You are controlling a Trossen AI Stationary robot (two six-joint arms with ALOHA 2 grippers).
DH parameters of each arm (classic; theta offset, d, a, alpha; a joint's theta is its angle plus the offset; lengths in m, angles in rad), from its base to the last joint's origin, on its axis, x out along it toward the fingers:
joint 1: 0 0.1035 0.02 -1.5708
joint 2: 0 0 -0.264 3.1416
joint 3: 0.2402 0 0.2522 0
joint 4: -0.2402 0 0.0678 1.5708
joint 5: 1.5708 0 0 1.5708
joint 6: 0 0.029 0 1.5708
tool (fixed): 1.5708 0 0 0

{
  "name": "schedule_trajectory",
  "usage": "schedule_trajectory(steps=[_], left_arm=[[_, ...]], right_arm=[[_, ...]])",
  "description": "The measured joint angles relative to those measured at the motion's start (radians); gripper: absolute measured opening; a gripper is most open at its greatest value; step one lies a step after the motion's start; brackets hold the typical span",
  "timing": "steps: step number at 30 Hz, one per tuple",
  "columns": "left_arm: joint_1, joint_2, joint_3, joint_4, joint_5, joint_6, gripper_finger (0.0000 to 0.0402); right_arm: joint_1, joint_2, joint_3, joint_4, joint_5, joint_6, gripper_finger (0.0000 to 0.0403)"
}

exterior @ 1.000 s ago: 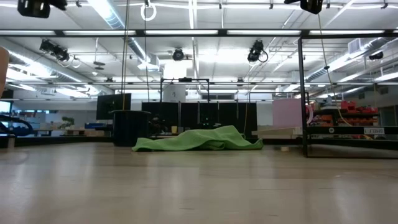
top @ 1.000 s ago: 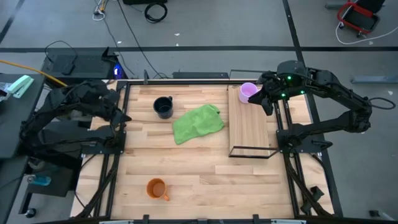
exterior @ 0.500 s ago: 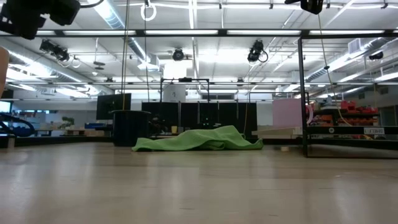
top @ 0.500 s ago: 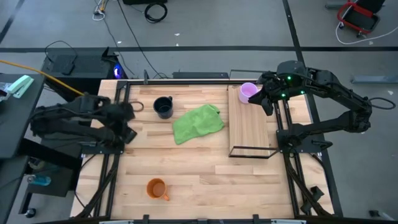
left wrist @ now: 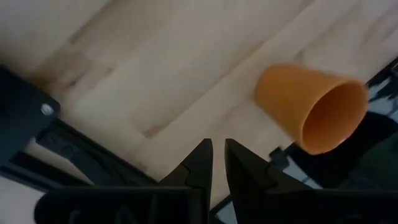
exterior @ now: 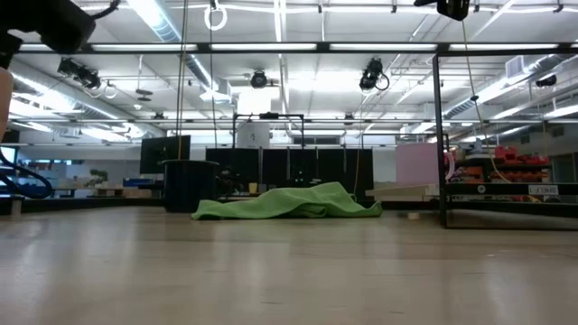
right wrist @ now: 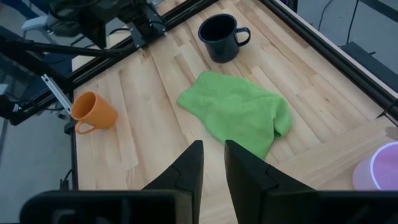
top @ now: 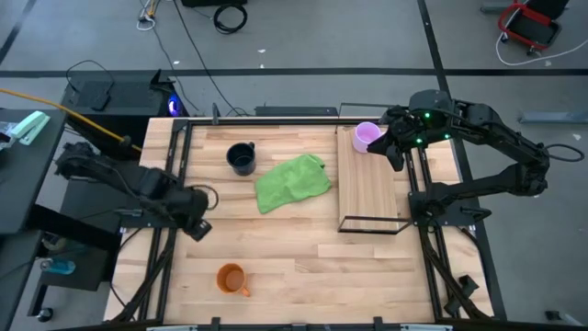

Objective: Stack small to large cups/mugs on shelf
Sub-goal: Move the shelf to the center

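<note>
The pale purple mug (top: 367, 136) stands on the far end of the wooden shelf (top: 372, 188) and also shows in the low view (exterior: 418, 166). The navy mug (top: 242, 158) stands on the table at the far left of centre. The orange mug (top: 231, 278) sits near the table's near edge and also shows in the left wrist view (left wrist: 311, 109). My left gripper (top: 198, 226) is part open and empty above the table's left side, apart from the orange mug. My right gripper (top: 396, 153) is open and empty, beside the purple mug.
A crumpled green cloth (top: 292, 181) lies between the navy mug and the shelf. The shelf's thin black wire frame (top: 371, 223) rises at its ends. Dark rails (top: 172, 184) run along the table's left and right edges.
My left gripper has swung out from the table's left side and gone toward the near edge, closer to the orange mug. The mugs, the cloth and my right arm have stayed where they were.
</note>
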Motion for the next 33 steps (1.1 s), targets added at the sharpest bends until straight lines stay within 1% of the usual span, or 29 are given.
schedule_trajectory(steps=[7, 11, 15, 19, 25, 28, 30, 33], left_arm=[[-0.180, 0.100, -0.013, 0.206, -0.001, -0.139, 0.0050], [-0.276, 0.174, -0.013, 0.259, 0.001, -0.212, 0.0050], [-0.346, 0.245, -0.013, 0.311, 0.003, -0.294, 0.0051], [-0.383, 0.315, -0.013, 0.424, -0.003, -0.352, 0.0051], [-0.412, 0.420, -0.013, 0.557, -0.030, -0.383, 0.0052], [-0.413, 0.456, -0.013, 0.601, -0.031, -0.388, 0.0052], [-0.413, 0.471, -0.013, 0.619, -0.035, -0.391, 0.0052], [-0.413, 0.481, -0.013, 0.625, -0.057, -0.402, 0.0052]], right_arm=[[0.000, 0.000, 0.000, -0.021, 0.000, 0.000, 0.0074], [0.000, 0.000, 0.000, -0.022, 0.000, -0.002, 0.0074], [0.000, 0.000, 0.000, -0.022, 0.000, -0.008, 0.0074], [0.000, 0.000, 0.000, -0.022, 0.000, -0.019, 0.0074], [0.000, 0.000, 0.000, -0.023, 0.000, -0.018, 0.0074], [0.000, 0.000, 0.001, -0.067, 0.002, 0.051, 0.0074], [-0.002, 0.000, 0.001, -0.148, 0.038, 0.121, 0.0074], [-0.003, -0.001, 0.001, -0.272, 0.164, 0.172, 0.0074]])
